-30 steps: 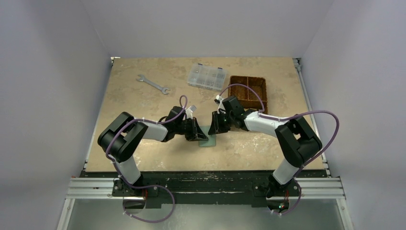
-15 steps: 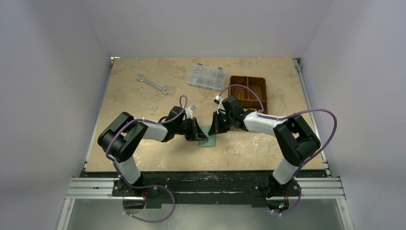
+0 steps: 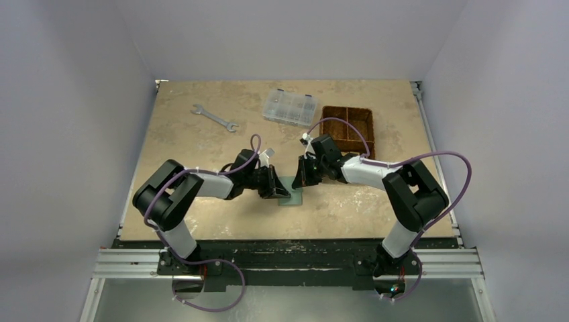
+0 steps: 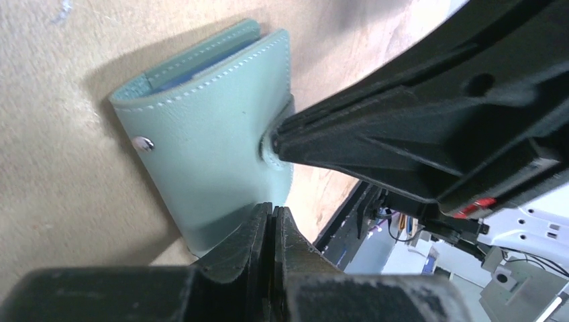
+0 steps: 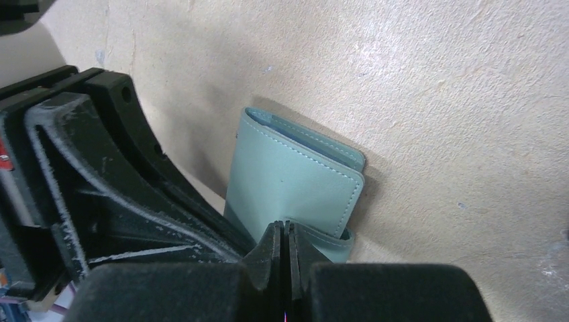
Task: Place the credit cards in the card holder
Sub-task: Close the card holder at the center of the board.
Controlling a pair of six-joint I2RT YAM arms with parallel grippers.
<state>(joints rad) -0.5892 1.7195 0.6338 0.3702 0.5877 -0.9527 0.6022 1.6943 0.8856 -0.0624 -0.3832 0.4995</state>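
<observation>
The green card holder [image 4: 208, 134] lies folded shut on the counter [image 3: 349, 201], near the middle and toward the near edge, between the two end effectors. The left end effector [image 4: 272, 225] is clenched, its tip on the holder's left side. The right end effector [image 5: 285, 236] is clenched too, its tip against the holder's right edge. Whether either pinches the leather I cannot tell.

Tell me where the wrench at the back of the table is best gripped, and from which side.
Probably the middle of the thin shaft of the wrench, from straight above, jaws across it. It lies flat and diagonal on the table, with nothing close by, and both heads are wider than the shaft.
</observation>
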